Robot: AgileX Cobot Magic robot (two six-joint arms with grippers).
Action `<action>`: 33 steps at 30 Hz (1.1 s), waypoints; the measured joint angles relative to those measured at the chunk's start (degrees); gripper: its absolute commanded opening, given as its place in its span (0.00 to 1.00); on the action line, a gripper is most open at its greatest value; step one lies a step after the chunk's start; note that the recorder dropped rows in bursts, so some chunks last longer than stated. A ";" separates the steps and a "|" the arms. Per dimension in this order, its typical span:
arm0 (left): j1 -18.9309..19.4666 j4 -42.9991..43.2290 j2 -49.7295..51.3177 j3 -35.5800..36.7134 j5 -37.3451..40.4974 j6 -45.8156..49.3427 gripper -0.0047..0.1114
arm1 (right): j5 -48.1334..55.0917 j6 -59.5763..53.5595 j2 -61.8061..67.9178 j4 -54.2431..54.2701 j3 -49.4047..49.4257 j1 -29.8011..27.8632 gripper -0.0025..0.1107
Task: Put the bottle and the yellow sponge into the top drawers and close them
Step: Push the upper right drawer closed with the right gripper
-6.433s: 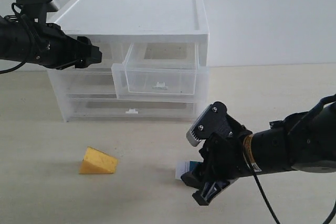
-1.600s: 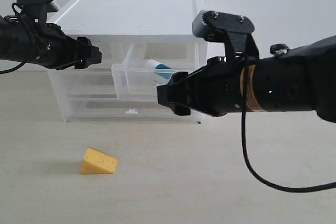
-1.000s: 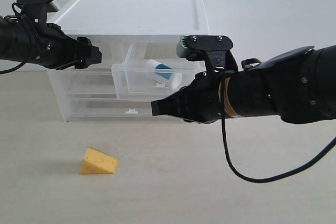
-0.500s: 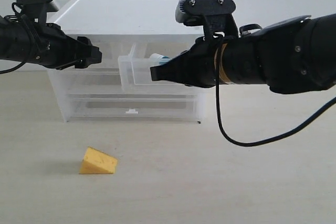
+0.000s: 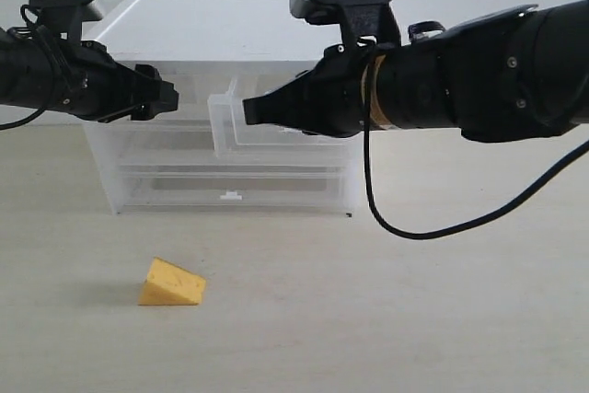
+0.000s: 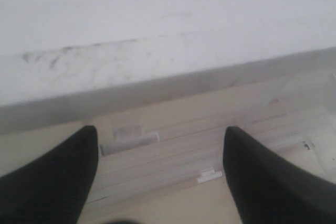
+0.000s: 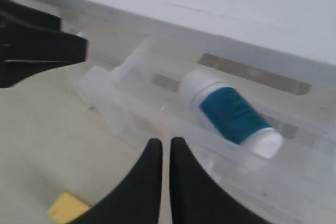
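The right top drawer (image 5: pixel 224 132) has slid partway in, bottle (image 7: pixel 231 114) inside. Press your right gripper (image 5: pixel 250 112), jaws closed and empty, squarely on its front; left gripper (image 5: pixel 167 96) hangs open, yellow sponge (image 5: pixel 172 283) on the table (image 5: pixel 414 319).

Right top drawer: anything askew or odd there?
Nothing damaged or spilled. The right top drawer sticks out of the cabinet, not flush, with the bottle lying on its side inside. The shut right gripper is at its front. The yellow sponge sits on the table, outside any drawer.
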 measured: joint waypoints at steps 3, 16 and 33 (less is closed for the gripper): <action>0.00 0.00 0.00 0.00 0.00 0.00 0.59 | -4.55 1.61 -2.76 -0.19 0.35 0.00 0.03; 0.00 0.00 0.00 0.00 0.00 0.00 0.59 | 2.25 9.59 -5.27 -8.79 9.94 0.00 0.03; 0.00 0.00 0.00 0.00 0.00 0.00 0.59 | 10.31 5.74 7.91 -9.65 -5.49 0.00 0.03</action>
